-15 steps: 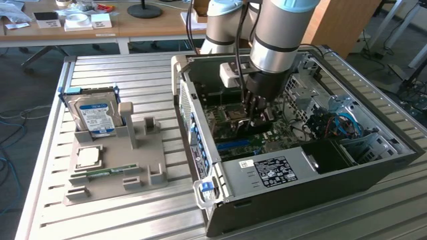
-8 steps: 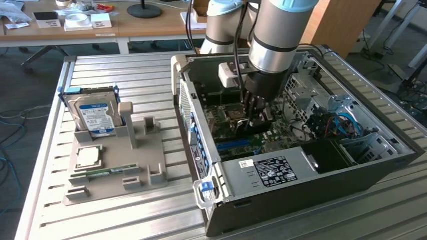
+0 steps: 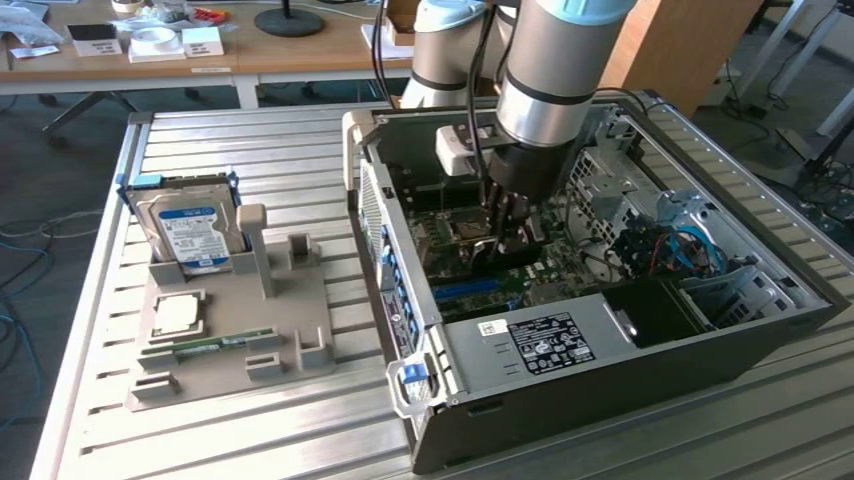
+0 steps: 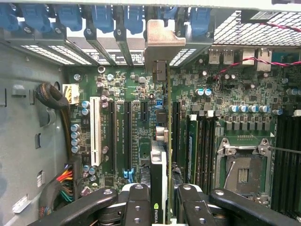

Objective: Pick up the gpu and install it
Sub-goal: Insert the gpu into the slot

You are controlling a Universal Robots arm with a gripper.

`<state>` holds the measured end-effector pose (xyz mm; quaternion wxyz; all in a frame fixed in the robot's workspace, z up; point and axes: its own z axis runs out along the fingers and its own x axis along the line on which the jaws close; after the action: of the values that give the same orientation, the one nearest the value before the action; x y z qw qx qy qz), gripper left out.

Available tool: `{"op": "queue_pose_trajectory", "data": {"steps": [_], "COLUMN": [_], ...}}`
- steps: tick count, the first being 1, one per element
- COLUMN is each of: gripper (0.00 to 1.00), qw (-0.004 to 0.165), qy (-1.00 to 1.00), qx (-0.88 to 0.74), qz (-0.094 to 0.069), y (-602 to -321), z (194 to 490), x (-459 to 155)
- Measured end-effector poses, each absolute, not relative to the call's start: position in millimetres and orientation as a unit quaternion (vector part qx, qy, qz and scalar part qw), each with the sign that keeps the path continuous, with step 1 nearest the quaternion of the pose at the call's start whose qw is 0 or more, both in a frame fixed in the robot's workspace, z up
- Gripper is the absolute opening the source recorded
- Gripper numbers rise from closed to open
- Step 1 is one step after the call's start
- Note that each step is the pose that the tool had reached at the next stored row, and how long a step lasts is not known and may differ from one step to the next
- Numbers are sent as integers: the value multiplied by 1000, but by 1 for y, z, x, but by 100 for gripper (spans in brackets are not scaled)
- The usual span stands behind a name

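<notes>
Holding: gpu [image 4: 160, 172], clamped edge-on betw. the fingers [image 4: 138, 202] of the gripper [image 4: 163, 201]. Jaws are narrowed onto the thin card, one pad per face, nothing else in the grip.
Gpu location: inside the case [image 3: 601, 365], upright over the board [image 4: 141, 94], well apart from the tray.
Gpu orientation: bracket [image 4: 162, 37] end sits at the case's rear wall, by the row of blue clips [image 4: 101, 19]. Prob. so the bracket meets a rear opening as the card's edge meets its slot.
Grip point: end opp. the bracket, which leaves the bracket free of the fingers.
Slot relation: card runs parallel to the long black slots [image 4: 127, 136], betw. them and the RAM slots [image 4: 207, 141]. Seated or just above: can't tell.
Arm [image 3: 547, 80]: comes down into the case from above. A vertical approach suits a press-in fit.
Case position: lies on its side on the table [image 3: 240, 140], open side up, so the board faces the arm.
Tray [image 3: 227, 370]: at the exterior view's left of the case.
Tray contents: hard drive [image 3: 187, 230] upright at far end, CPU chip [image 3: 180, 315] flat mid-tray, memory stick [image 3: 214, 345] in a near groove.
Task status: pick-up looks done. Install is in hand, not confirmed.
</notes>
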<state>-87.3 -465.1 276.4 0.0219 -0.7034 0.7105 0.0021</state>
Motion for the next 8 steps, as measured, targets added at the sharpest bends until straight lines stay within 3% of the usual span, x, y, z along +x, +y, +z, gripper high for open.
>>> {"op": "queue_pose_trajectory", "data": {"steps": [8], "gripper": [27], "qw": [22], "qy": [710], "qx": [-703], "qz": [2], "y": [-464], "z": [273], "x": [-90]}}
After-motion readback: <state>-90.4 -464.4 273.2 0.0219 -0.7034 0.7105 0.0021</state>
